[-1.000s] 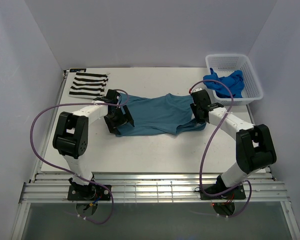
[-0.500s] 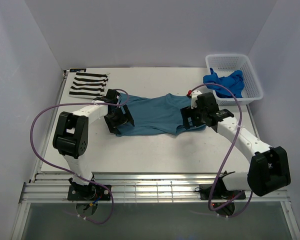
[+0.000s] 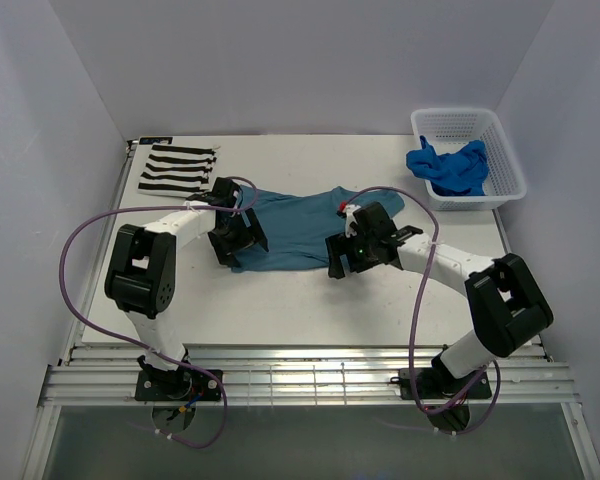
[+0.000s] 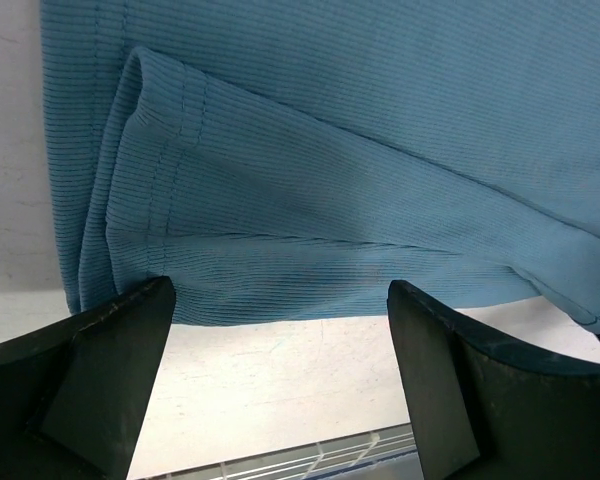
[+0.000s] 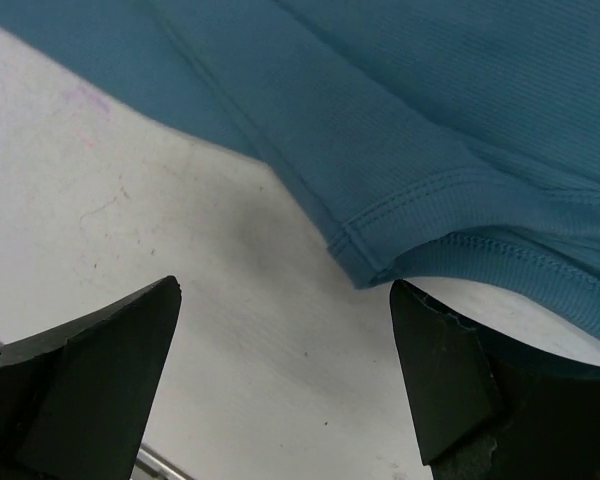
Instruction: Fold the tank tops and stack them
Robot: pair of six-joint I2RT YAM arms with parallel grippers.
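Mid-frame: teal top, looks soft, limp, light ribbed cloth, prob sags/bunches; pinch at hem corners. Wide open & empty at its lower edge: left claw, right claw. Upper left: striped top; upper right: blue top in basket.

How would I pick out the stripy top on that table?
Start at the white table, then go to its far left corner. The striped tank top lies flat there, apart from the teal top spread mid-table and the royal blue top bunched in the basket; it alone has black and white bands.
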